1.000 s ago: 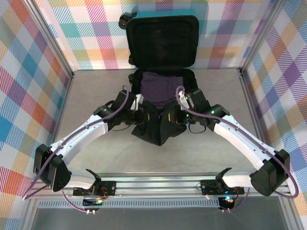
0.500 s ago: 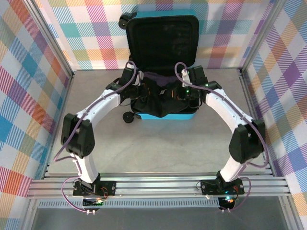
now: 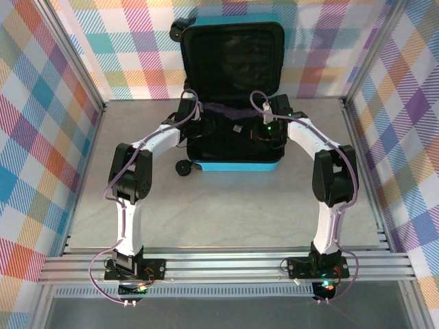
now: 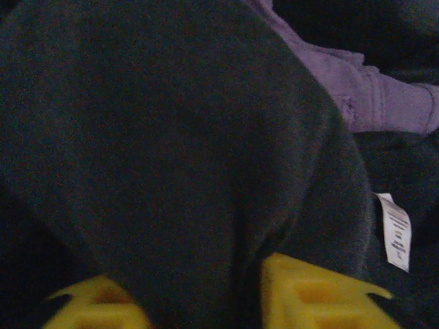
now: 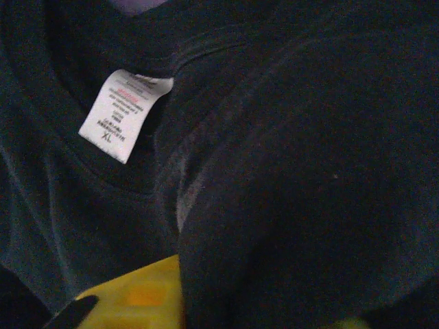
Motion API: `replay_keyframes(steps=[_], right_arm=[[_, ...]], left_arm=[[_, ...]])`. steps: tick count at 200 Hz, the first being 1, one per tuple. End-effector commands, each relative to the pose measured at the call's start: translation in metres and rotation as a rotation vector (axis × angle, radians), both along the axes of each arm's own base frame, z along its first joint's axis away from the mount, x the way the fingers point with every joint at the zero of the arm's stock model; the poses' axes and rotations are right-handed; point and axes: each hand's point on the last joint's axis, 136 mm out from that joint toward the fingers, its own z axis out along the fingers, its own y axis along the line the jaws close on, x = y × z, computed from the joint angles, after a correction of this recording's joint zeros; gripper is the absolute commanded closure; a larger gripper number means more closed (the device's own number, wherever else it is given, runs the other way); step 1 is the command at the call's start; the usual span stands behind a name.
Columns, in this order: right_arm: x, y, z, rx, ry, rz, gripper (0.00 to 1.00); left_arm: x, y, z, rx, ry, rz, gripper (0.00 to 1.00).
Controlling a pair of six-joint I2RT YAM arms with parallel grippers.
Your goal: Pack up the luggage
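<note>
Luggage (image 3: 233, 166) open; L gripper (image 4: 206, 281), R gripper (image 3: 263, 132) straddle black shirt (image 5: 309, 171) atop purple garment (image 4: 384, 103) for packing; clamped or freed unclear.

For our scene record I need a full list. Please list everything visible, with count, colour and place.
luggage: 1, turquoise with black lining, open at the back of the table, lid upright
black garment: 1, black, in the luggage's lower half
purple garment: 1, purple, under the black garment, showing at its far edge
white label: 1, white, among the black cloth, at a collar
table: 1, grey, under the luggage
walls: 3, multicoloured plaid, left, back, right
arms: 2, white and black, reaching into the luggage
left gripper: 1, yellow fingers, black cloth between them
right gripper: 1, yellow finger, against black cloth
</note>
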Motion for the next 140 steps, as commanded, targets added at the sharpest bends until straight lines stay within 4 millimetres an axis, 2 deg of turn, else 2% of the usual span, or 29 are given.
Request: replay_keyframes(steps=[1,13,38,87,113,140], right_arm=[[0.015,-0.001,0.034,0.018,-0.096,0.007,0.57],[0.017,-0.005,0.043,0.007,-0.112,-0.003,0.47],[0.019,-0.014,0.063,-0.006,-0.145,-0.020,0.38],[0.012,-0.015,0.096,0.025,-0.197,-0.024,0.37],[0.006,-0.013,0.108,0.052,-0.214,-0.021,0.37],[-0.002,-0.003,0.115,0.109,-0.211,0.016,0.38]], left_arm=[[0.011,0.004,0.042,0.001,-0.096,0.011,0.50],[0.010,0.008,0.053,0.025,-0.107,0.014,0.47],[0.006,0.016,0.079,0.074,-0.118,0.016,0.44],[-0.005,0.029,0.124,0.146,-0.123,0.040,0.41],[-0.009,0.027,0.133,0.159,-0.142,0.042,0.40],[-0.010,0.011,0.136,0.131,-0.154,0.002,0.40]])
